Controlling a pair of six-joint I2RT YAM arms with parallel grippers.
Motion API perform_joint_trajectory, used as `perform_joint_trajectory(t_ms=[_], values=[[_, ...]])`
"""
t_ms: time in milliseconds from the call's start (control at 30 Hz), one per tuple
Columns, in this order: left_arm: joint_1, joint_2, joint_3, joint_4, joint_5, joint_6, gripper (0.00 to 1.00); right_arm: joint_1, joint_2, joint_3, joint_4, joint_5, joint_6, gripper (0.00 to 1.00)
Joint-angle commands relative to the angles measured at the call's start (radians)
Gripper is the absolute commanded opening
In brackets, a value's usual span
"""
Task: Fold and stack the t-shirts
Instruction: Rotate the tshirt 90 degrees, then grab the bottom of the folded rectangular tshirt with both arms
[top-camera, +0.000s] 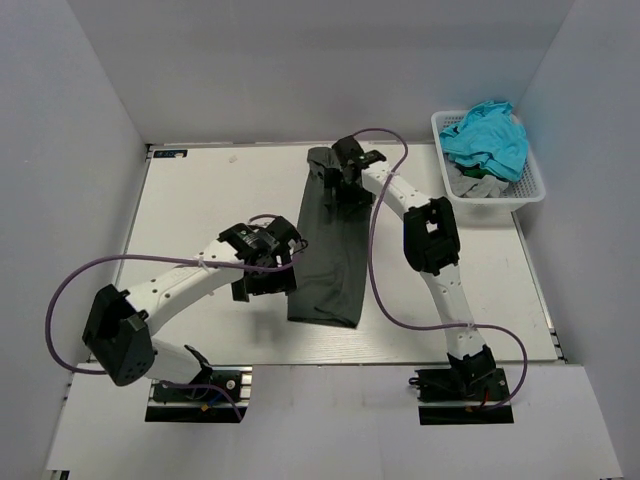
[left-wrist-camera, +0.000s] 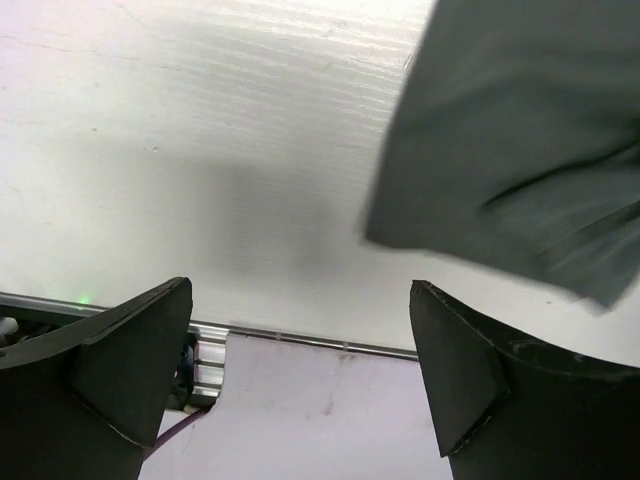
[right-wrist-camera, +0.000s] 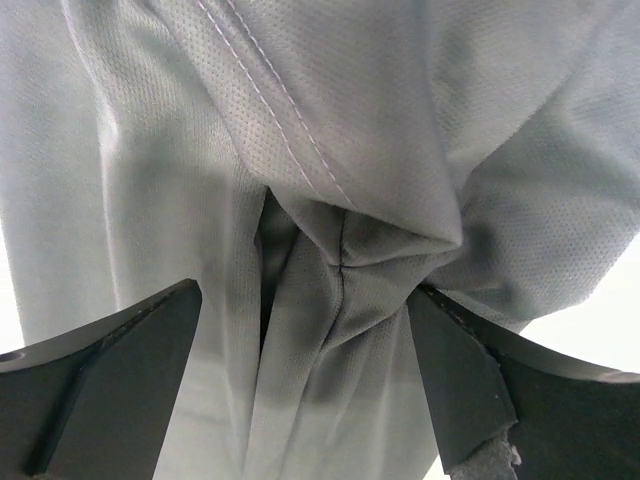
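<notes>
The dark tee (top-camera: 330, 260) lies near the middle of the table (top-camera: 210, 200), folded into a long narrow strip that runs from the far edge towards the near edge, its near end squared off and flat, its far end more bunched. The right pincer (top-camera: 338, 185) is over that far end; in the right wrist view it is spread wide (right-wrist-camera: 300, 370), one finger (right-wrist-camera: 110, 380) on each side of a puckered crease in the dark tee (right-wrist-camera: 300, 150), where a stitched seam runs down into the folds, and cloth fills the gap between the fingers without being pinched. Whether the fingertips press on the cloth I cannot tell. The left pincer (top-camera: 265, 275) sits just beside the strip's left edge, close to its near end, over bare table. In the left wrist view it is spread as well (left-wrist-camera: 300, 380), with nothing between its fingers (left-wrist-camera: 130, 370); beyond them are the white table (left-wrist-camera: 200, 150), its metal edge rail, and a corner of the dark tee (left-wrist-camera: 520, 130) lying flat at the upper right, apart from both fingers. At the far right corner of the table stands a white lattice basket (top-camera: 535, 190), well apart from the strip. A turquoise tee (top-camera: 490, 140) is heaped in it, crumpled and rising above the rim, and a pale grey tee (top-camera: 478, 185) is bunched under it at the near side
</notes>
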Motion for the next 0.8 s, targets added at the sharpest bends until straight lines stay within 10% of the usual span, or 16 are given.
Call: perform_joint_trajectory(t_ms=[0, 267, 533, 767], values=[[0.009, 0.044, 0.027, 0.048, 0.027, 0.046, 1.0, -0.066, 0.13, 0.115, 0.007, -0.059, -0.15, 0.9], [0.01, 0.074, 0.037, 0.109, 0.07, 0.077, 1.0, -0.057, -0.199, -0.01, 0.179, -0.225, -0.359, 0.9], [0.01, -0.019, -0.061, 0.158, 0.045, 0.039, 1.0, -0.046, -0.806, -0.946, 0.369, -0.311, -0.134, 0.9], [-0.013, 0.003, -0.13, 0.308, 0.1, 0.0, 1.0, -0.039, -1.091, -1.316, 0.345, -0.402, 0.15, 0.9]])
